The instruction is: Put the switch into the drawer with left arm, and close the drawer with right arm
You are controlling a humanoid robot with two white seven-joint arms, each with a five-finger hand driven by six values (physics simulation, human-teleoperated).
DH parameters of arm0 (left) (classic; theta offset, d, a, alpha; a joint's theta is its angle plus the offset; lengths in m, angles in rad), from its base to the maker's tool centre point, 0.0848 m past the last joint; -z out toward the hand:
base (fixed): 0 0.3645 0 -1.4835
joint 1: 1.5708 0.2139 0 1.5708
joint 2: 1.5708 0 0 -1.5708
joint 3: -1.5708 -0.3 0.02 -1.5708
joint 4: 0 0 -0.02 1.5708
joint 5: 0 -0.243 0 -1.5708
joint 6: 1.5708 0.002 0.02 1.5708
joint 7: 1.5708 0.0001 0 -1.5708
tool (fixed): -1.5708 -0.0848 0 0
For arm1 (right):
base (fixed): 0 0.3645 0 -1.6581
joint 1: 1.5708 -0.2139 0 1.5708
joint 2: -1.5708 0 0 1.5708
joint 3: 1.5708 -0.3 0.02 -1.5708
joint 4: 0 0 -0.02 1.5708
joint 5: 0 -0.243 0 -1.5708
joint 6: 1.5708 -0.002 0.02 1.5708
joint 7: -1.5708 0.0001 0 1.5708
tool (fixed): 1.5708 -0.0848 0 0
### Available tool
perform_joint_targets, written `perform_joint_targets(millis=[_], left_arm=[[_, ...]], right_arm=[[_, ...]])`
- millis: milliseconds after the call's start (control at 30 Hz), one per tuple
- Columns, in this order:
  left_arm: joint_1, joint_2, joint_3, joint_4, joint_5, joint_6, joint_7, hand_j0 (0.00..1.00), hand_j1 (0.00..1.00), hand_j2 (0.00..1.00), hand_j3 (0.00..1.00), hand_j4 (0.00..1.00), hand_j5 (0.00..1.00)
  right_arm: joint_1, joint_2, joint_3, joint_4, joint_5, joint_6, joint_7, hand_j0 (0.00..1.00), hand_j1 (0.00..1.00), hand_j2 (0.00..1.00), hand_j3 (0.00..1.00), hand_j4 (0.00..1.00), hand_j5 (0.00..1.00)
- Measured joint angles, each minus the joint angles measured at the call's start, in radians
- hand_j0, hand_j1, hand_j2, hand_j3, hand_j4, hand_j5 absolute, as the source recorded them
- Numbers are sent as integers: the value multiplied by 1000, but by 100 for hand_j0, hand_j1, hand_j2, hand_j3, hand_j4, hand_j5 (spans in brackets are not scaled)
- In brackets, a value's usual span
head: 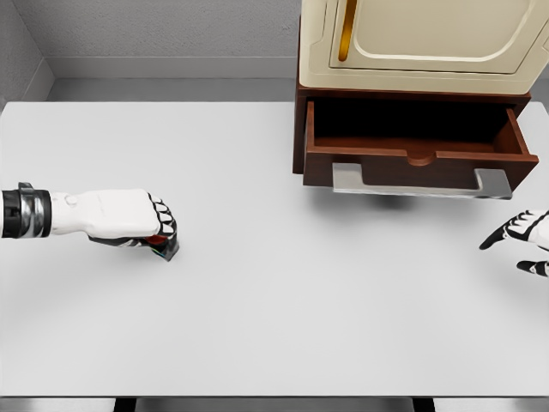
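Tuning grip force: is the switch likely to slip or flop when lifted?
Probably rigid: the switch shows hard edges under the left hand. Likely light, since it is mostly hidden by the fingers. Its glossy look hints it may slip.

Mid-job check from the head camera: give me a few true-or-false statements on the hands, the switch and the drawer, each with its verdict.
1. The drawer stands open. True.
2. The switch already lies in the drawer. False: it is under the left hand on the table, far left of the drawer.
3. The left hand's fingers curl around the switch. True.
4. The right hand grips the drawer handle. False: it sits open at the right edge, below the handle, not touching it.
5. The cabinet door above the drawer hangs open. False: it looks shut.
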Motion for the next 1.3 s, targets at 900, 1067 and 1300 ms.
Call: perform_joint_targets(millis=[900,1067,1300], left_arm=[[-213,-91,4,-8,53,0,3,42,42,42,42,42,42],[-248,-148,5,-6,56,-1,2,42,42,42,42,42,42],[-313,-202,5,-4,94,-1,1,43,43,43,43,43,43]], right_arm=[[-8,-22,-26,-2,-40,0,0,53,53,53,53,53,53],[-9,-26,-26,-2,-45,0,0,56,56,56,56,56,56],[-11,-27,-21,-2,-46,0,0,56,56,56,56,56,56]])
